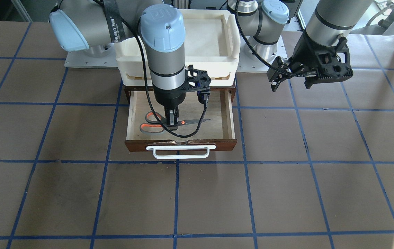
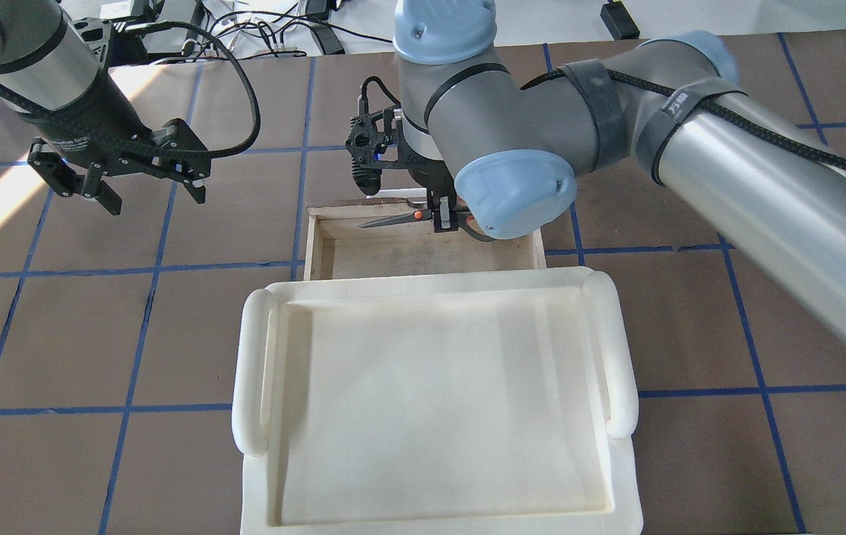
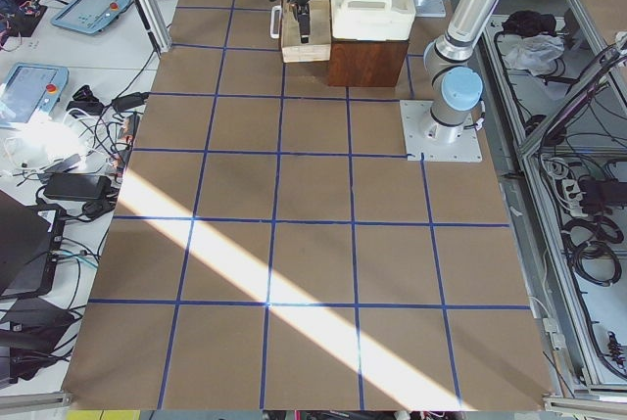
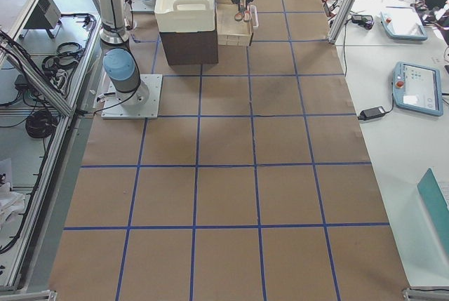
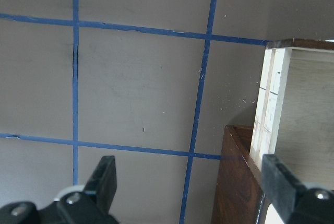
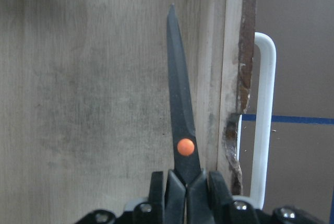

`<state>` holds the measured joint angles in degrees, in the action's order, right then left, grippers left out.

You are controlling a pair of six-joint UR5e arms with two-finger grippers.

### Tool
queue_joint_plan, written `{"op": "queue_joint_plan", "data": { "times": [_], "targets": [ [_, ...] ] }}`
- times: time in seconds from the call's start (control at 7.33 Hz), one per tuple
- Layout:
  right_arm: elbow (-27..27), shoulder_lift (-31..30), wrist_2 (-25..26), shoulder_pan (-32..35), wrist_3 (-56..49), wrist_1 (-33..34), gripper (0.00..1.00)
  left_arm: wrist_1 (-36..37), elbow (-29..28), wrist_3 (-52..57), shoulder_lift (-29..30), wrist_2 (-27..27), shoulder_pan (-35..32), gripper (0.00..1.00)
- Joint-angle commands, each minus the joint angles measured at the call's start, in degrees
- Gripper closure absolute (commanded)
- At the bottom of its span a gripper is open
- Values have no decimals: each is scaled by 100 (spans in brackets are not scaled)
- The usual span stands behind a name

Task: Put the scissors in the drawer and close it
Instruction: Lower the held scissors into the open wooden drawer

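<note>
right gripper pointing straight down into the open drawer, fingers pinched on the scissors from both sides, just behind the orange pivot.

in the front-facing view: scissors level, close to the drawer's dark front panel, orange-and-grey loops toward 9 o'clock, closed dark blades toward 3 o'clock. resting on the plywood floor or held just above it: cannot tell.

in the right wrist view: blade tip toward 12 o'clock, drawer front wall and white bar handle just beside the blades at 3 o'clock.

drawer sticking out of a dark brown cabinet toward 6 o'clock in the front-facing view, with a cream-white tray on top of the cabinet.

left gripper spread wide, gripping nothing, hanging above the brown table at about 2 o'clock from the drawer in the front-facing view, well apart from it.
</note>
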<state>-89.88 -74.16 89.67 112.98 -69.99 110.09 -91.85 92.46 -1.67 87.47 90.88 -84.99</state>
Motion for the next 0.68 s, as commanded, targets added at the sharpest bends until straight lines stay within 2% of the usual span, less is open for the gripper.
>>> {"op": "queue_joint_plan", "data": {
  "times": [0.0, 0.55],
  "targets": [
    [-29, 85, -37, 57, 483, -58, 100, 0, 0, 0, -2, 0, 0, 0],
    [-64, 278, -2, 294, 916, -85, 100, 0, 9, 9, 6, 0, 0, 0]
  ]
}}
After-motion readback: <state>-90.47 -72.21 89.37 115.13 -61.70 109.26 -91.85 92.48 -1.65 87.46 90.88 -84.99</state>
